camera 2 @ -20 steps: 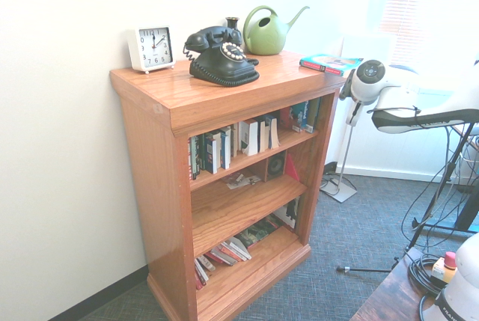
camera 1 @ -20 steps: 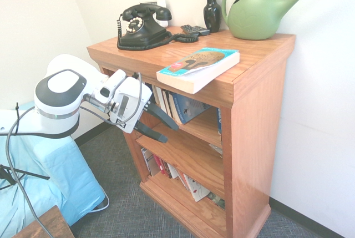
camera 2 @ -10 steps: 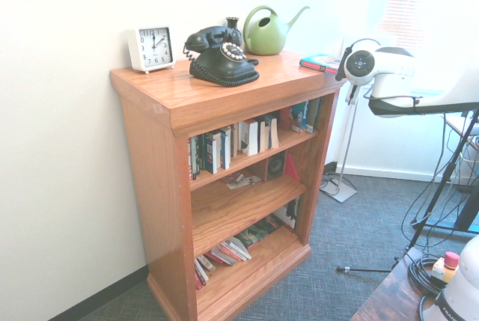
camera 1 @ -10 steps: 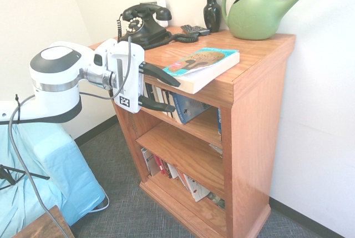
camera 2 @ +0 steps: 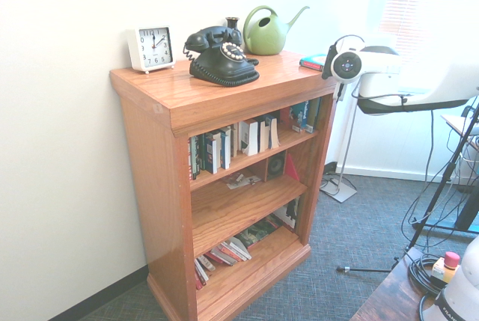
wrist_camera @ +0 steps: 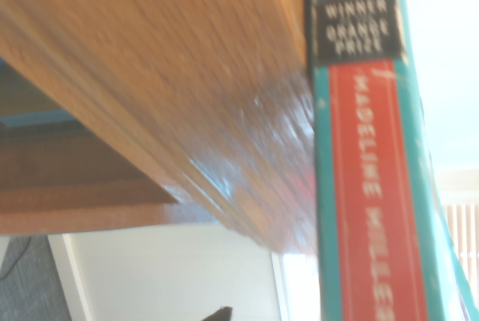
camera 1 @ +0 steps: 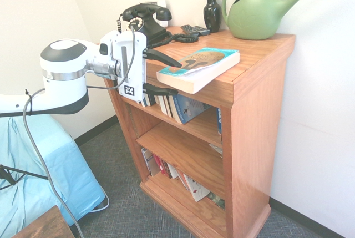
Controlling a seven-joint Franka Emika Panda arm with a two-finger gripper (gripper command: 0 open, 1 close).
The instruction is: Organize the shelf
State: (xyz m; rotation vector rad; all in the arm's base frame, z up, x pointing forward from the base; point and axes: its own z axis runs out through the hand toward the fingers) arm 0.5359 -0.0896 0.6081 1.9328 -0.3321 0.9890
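The fingers [camera 1: 166, 59] are seen spread wide, one above the other, nothing held between them. The gripper [camera 1: 169, 75] is placed left of centre in the first exterior view, pointing nearly level at the near edge of the book [camera 1: 198, 69]. The upper finger is level with the book's cover; the lower one lies below the overhang of the top board. Contact with the book cannot be confirmed.

In the wrist view the book's red and teal spine, with a prize sticker, is shown close beside the underside of the wood, blurred.

Progress, judged: early. The book is found lying flat on the top, its corner hanging over the front edge, not yet shelved. Grasping it and placing it in a tier appear to remain. The lower tiers also look untidy: books in the bottom tier are slumped flat, and loose papers lie on the middle one.

The shelf [camera 1: 252, 132] occupies the centre and right of the first exterior view, against a white wall. Reddish-brown wood, thick overhanging top, solid sides, three open tiers. The upper tier is filled with upright books, some leaning.

On the top, toward the upper part of the frame: phone [camera 1: 143, 23], vase [camera 1: 212, 11], watering can [camera 1: 257, 11]. A clock [camera 2: 150, 48] is seen at upper left of the second exterior view.
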